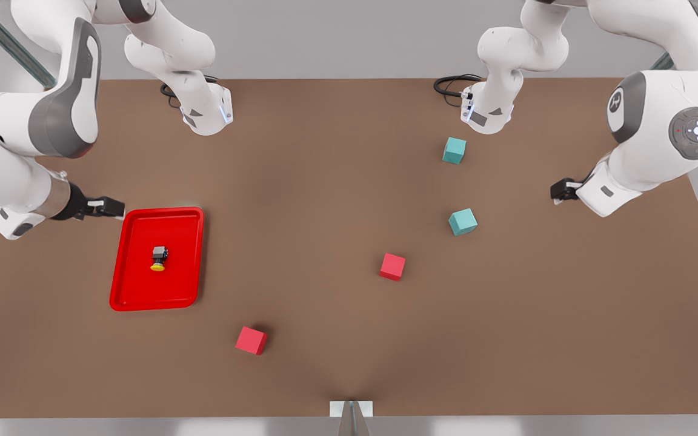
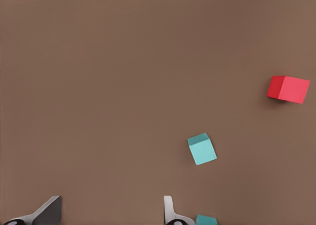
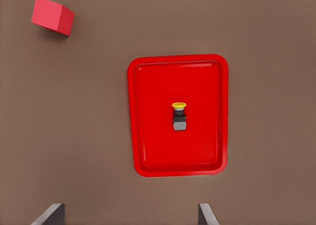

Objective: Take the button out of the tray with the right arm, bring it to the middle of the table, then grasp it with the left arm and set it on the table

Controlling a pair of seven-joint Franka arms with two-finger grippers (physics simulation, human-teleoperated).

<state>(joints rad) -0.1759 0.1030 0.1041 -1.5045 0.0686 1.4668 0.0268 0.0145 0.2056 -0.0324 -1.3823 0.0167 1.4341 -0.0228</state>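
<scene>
Front view: button (image 1: 158, 258) in tray (image 1: 137, 300), apart from right hand (image 1: 106, 207).

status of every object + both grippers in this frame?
button: on its side in the tray, ungrasped
tray: flat on the table
right gripper: open, above the tray's edge
left gripper: open, waiting near the teal cubes
red cubes: resting on the table, apart
</scene>
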